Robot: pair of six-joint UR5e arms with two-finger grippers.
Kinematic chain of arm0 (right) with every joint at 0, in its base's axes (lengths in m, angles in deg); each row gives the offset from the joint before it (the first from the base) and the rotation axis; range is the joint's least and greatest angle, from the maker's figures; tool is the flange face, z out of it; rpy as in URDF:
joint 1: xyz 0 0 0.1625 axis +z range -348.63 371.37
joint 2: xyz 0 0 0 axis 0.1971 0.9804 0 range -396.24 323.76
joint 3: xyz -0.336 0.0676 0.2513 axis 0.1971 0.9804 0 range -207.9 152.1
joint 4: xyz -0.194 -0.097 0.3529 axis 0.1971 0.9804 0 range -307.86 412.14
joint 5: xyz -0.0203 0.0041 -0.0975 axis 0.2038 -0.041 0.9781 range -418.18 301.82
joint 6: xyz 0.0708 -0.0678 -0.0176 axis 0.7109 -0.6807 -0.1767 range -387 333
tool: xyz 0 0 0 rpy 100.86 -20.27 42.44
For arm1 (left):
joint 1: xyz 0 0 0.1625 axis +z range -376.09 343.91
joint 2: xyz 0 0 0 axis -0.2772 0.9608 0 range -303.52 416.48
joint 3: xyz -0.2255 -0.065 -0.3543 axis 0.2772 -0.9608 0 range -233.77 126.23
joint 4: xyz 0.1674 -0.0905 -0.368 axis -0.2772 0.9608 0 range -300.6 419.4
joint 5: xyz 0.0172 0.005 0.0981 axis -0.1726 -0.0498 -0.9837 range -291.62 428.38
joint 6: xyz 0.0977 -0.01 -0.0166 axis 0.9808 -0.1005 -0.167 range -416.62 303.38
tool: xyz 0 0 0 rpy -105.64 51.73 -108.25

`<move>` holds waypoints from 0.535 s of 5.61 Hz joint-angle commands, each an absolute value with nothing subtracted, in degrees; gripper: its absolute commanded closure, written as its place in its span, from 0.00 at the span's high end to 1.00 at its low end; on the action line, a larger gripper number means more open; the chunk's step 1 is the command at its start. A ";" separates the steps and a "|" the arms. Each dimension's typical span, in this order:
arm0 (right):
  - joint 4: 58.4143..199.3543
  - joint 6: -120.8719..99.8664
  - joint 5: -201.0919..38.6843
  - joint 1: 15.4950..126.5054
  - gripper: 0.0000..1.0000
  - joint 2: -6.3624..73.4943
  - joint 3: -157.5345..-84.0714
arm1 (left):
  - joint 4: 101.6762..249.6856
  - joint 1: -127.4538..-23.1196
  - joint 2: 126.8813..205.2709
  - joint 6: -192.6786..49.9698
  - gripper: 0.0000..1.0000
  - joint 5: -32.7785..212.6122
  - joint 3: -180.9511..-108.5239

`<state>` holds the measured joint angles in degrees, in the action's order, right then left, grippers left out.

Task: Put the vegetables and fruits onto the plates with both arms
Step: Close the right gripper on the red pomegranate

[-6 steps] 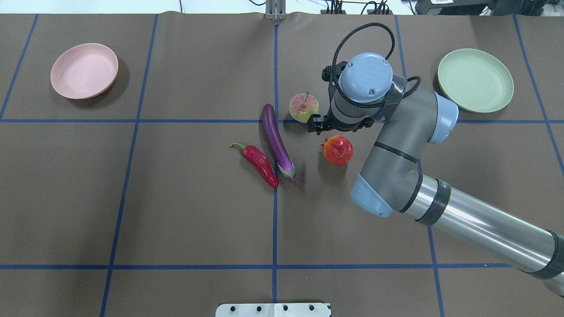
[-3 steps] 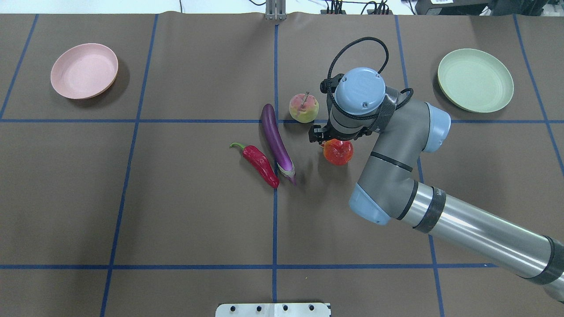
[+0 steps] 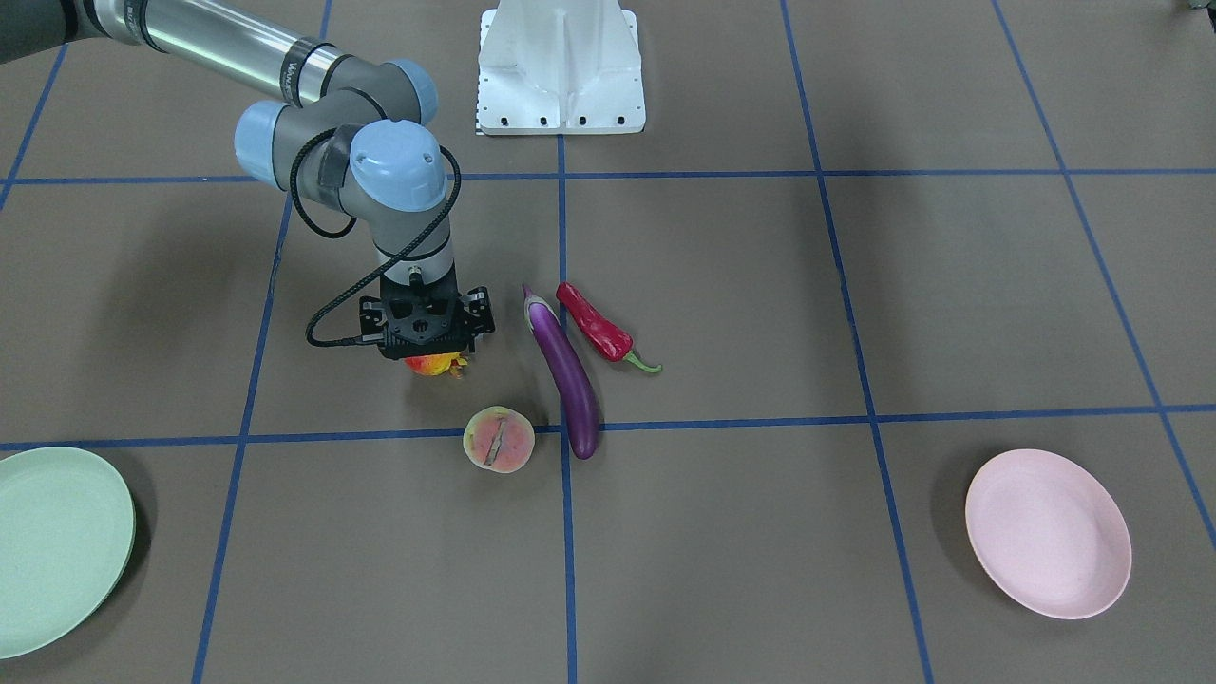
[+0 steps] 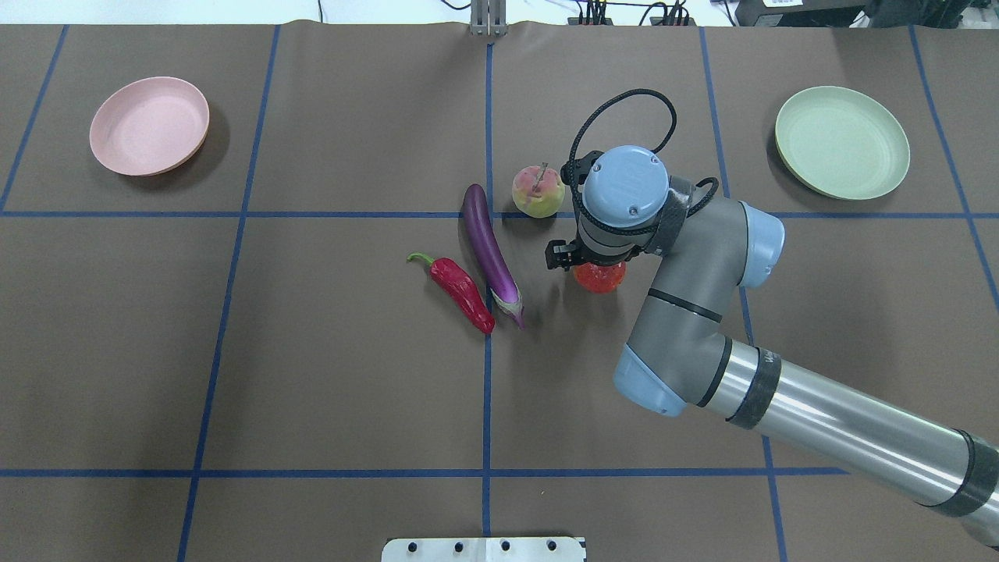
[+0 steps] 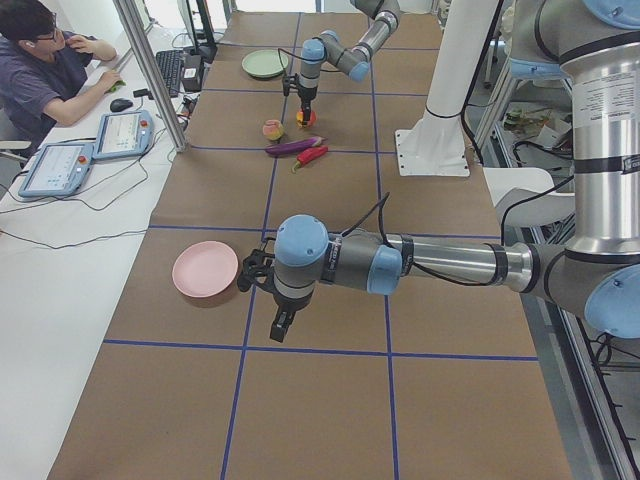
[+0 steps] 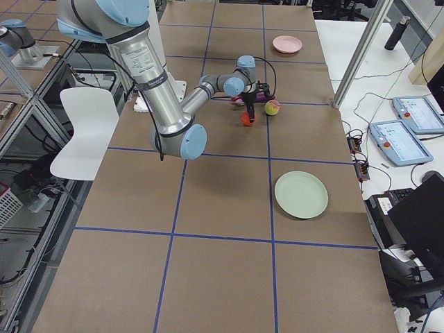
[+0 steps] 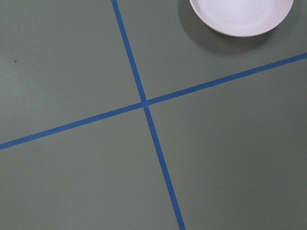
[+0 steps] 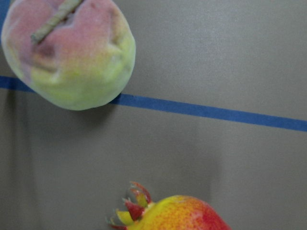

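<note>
A red-and-yellow pomegranate lies mid-table, and my right gripper points straight down over it, covering most of it. Its jaws look open, spread to either side of the fruit, which peeks out below. In the right wrist view the pomegranate's crown sits at the bottom edge and no fingers show. The peach rests just beyond it, with the purple eggplant and the red chili pepper to its left. The pink plate and green plate hold nothing. My left gripper hangs beside the pink plate; whether it is open or shut I cannot tell.
Blue tape lines grid the brown table cover. The white base block stands at the robot's edge. In the exterior left view a person sits at a side desk with tablets and a keyboard.
My right arm has drawn back from beside the peach toward the robot's side. The gripper now sits right over the pomegranate, hiding most of it. The fruits, vegetables and plates have not moved.
</note>
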<state>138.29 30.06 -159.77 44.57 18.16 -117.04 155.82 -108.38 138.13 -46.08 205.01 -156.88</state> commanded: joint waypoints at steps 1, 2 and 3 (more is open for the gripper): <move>138.27 30.04 -159.43 44.41 0.01 18.25 -117.10 | 155.90 -108.38 138.13 -46.08 1.00 205.05 -157.04; 138.27 30.04 -159.43 44.42 0.00 18.25 -118.06 | 155.99 -108.38 138.13 -46.08 1.00 205.66 -157.30; 138.27 30.04 -159.69 45.46 0.00 18.16 -119.55 | 155.99 -108.46 138.05 -46.08 1.00 206.71 -157.48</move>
